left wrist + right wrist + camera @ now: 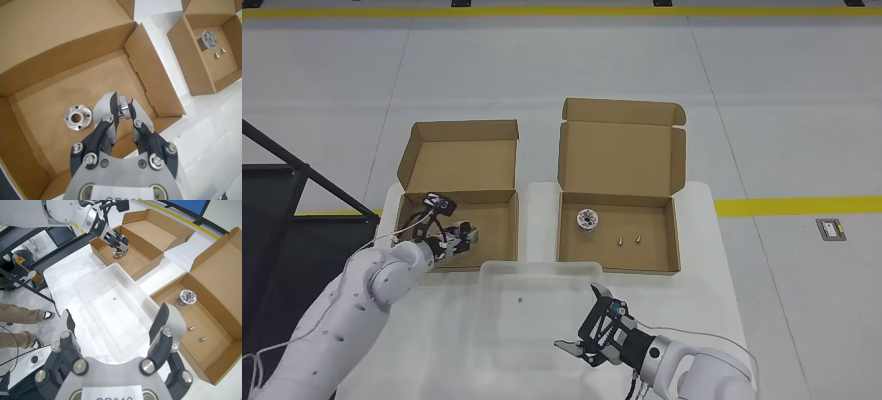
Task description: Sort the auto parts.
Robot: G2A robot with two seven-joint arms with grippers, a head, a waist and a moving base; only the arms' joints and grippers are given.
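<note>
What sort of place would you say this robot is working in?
Probably a workshop or robot test hall: grey painted floor with a yellow line, a white table carrying open cardboard boxes of machined metal parts and a white bin.

Bin [540,266]: you see white, translucent plastic.
Speck [114,298] in the bin: grey.
Flange box [497,225] and neighbouring box [652,220], beyond the bin: plain brown cardboard.
Flange [77,118]: shiny silver, swirl-marked.
Metal part [123,103] in the left gripper [123,98]: bright grey.
Pads [159,319] of the right gripper [116,315]: black, ribbed.
Stripe [782,206] beyond the bin: yellow.
</note>
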